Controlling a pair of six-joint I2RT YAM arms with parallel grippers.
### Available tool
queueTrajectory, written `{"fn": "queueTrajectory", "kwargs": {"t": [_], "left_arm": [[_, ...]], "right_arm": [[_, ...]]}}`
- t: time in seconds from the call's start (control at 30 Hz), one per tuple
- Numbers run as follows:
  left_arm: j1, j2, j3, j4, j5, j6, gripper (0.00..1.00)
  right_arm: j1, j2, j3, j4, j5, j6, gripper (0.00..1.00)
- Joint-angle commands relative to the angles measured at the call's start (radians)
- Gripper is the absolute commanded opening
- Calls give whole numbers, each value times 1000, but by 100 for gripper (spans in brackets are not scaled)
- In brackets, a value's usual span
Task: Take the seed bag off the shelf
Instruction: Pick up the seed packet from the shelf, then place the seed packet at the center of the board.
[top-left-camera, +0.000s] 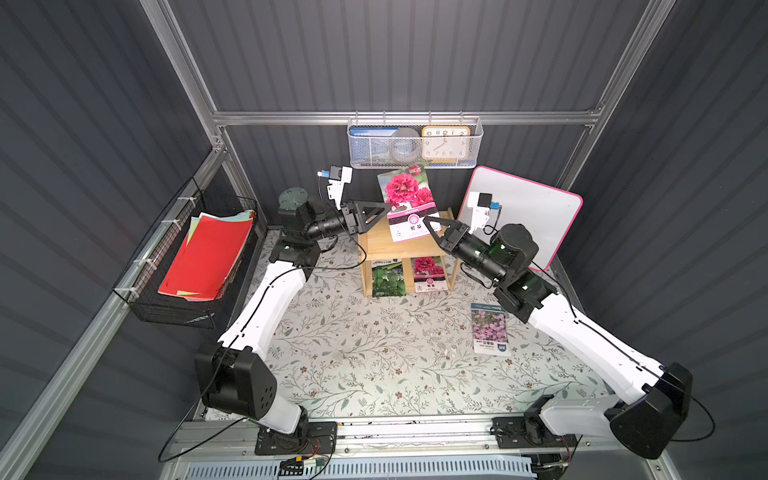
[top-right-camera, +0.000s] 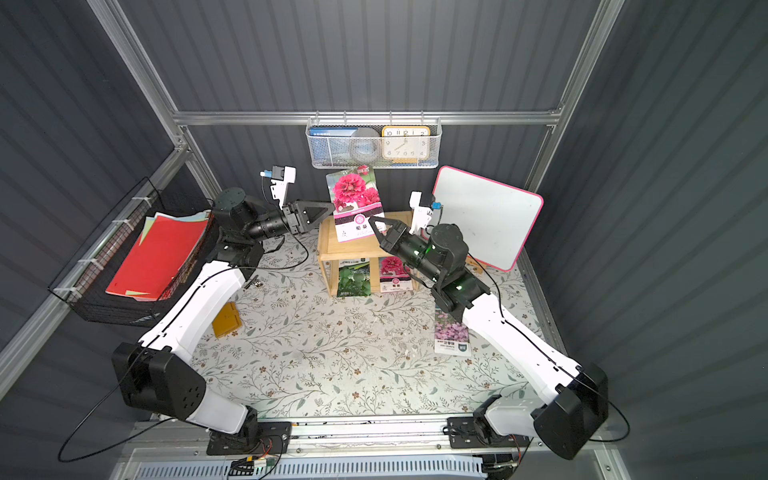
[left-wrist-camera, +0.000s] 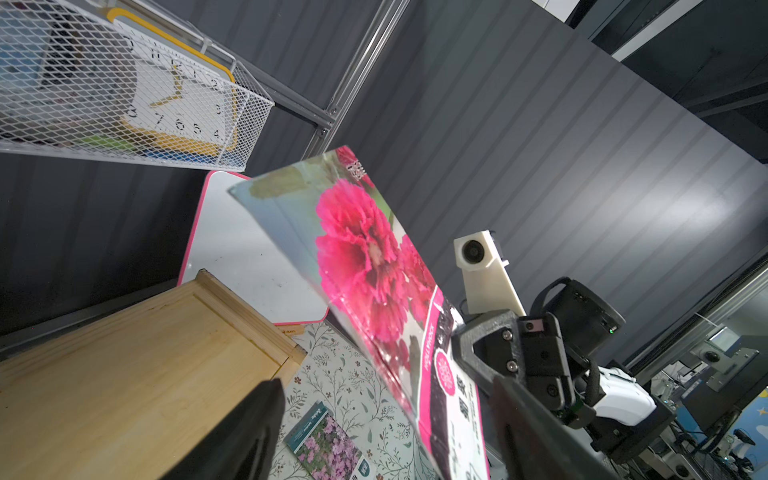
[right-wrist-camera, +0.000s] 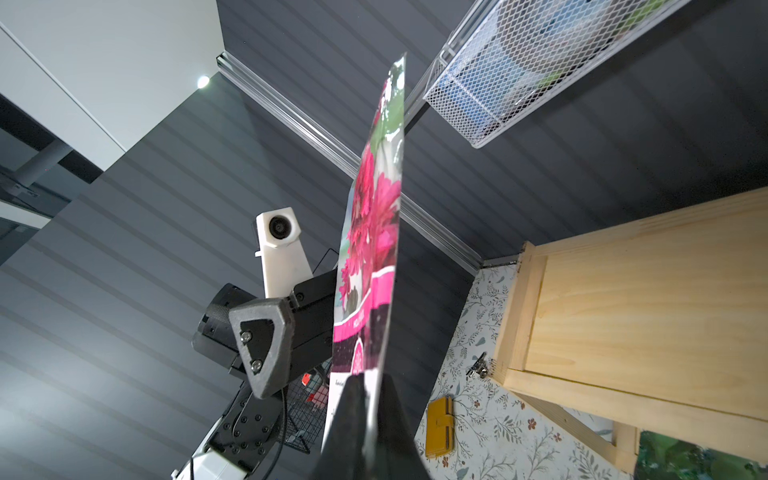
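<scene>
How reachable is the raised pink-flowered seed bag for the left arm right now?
Probably yes: the open left pincer sits right beside the pink-flowered seed bag, nothing between them; the shut right pincer grips only its lower corner.

Staged test booth inside a lab, fitted out like a garden shed. Ribbed grey wall panels (top-left-camera: 395, 54) sit on aluminium framing (top-left-camera: 399, 117), with a floral table cover (top-left-camera: 374, 353). Lab equipment (left-wrist-camera: 715, 365) shows beyond the panels.
</scene>
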Motion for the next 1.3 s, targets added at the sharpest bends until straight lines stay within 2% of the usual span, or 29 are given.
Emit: {"fn": "queueTrajectory", "kwargs": {"t": [0.0, 0.13, 0.27, 0.43, 0.57, 0.8, 1.0, 1.1, 1.27], "left_arm": [[-22, -15, -14, 55, 13, -27, 82], [-32, -19, -28, 70, 12, -37, 80], [-38, -20, -29, 88, 14, -51, 74], [-42, -24, -25, 48, 9, -23, 74], [-42, -38, 27, -155, -120, 116, 76], [-38, -53, 59, -285, -285, 173, 76], [-39, -79, 69, -352, -402, 212, 76], [-40, -109, 75, -368, -559, 233, 76], [-41, -178, 40, -442, -734, 236, 75]], "right_arm": [[13, 9, 13, 5, 22, -22, 0], [19, 18, 14, 1, 28, -24, 0], [22, 22, 9, 2, 29, -22, 0], [31, 11, -3, 0, 43, -31, 0], [42, -69, -69, -23, 146, -65, 0], [92, -236, -154, -214, 280, -130, 0], [230, -317, -274, -266, 404, -123, 0], [343, -314, -324, -260, 493, -102, 0], [546, -250, -374, -217, 703, -90, 0]]}}
